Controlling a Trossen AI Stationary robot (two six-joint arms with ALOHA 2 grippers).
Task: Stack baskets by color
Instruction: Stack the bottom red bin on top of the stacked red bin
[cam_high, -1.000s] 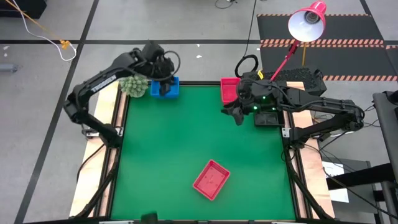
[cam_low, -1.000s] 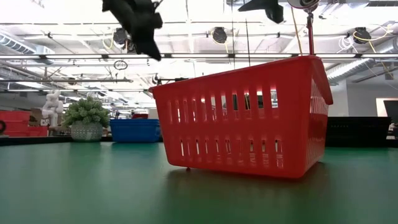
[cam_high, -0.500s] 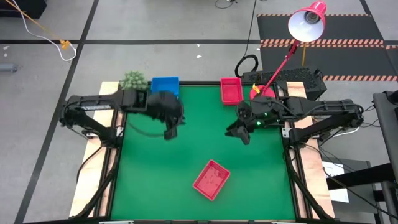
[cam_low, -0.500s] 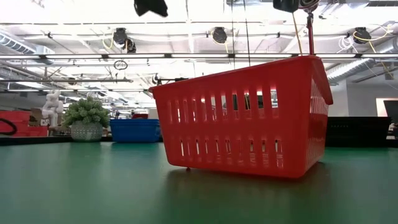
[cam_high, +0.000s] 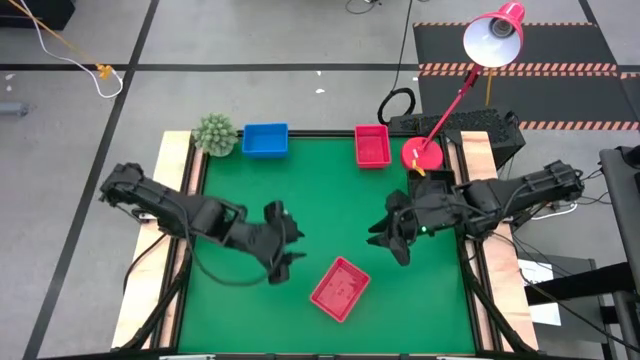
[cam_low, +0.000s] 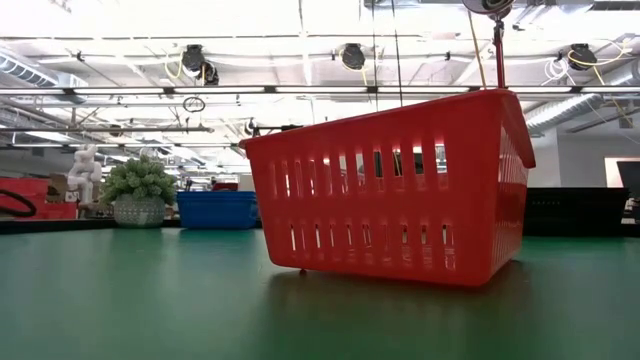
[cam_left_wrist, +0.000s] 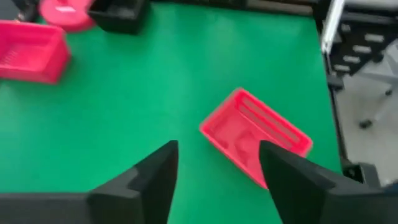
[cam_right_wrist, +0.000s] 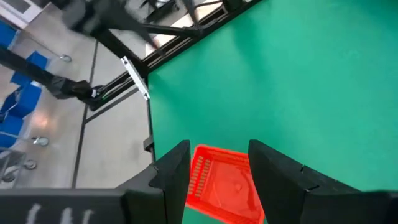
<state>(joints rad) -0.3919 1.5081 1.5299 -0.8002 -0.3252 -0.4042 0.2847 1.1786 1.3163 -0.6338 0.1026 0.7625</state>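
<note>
A red basket (cam_high: 340, 288) lies askew on the green table, near the front middle; it fills the low view (cam_low: 400, 185). My left gripper (cam_high: 288, 262) hangs open just left of it, above the table, and sees it past its fingers (cam_left_wrist: 255, 137). My right gripper (cam_high: 396, 242) hangs open up and to the right of it, looking down on it (cam_right_wrist: 224, 183). A second red basket (cam_high: 372, 145) and a blue basket (cam_high: 265, 139) rest on the table's far edge. A black basket (cam_left_wrist: 118, 12) shows at the far right.
A green plant ball (cam_high: 214, 133) stands at the far left corner. The red lamp base (cam_high: 421, 155) stands at the far right, with its lamp head (cam_high: 495, 35) beyond the table. Bare green table (cam_high: 330, 200) lies between the grippers and the far baskets.
My left gripper has swung from the blue basket at the far edge toward the near middle, ending beside the loose red basket; the blue basket stays at the far edge. My right gripper has moved from the far red basket toward the near edge.
</note>
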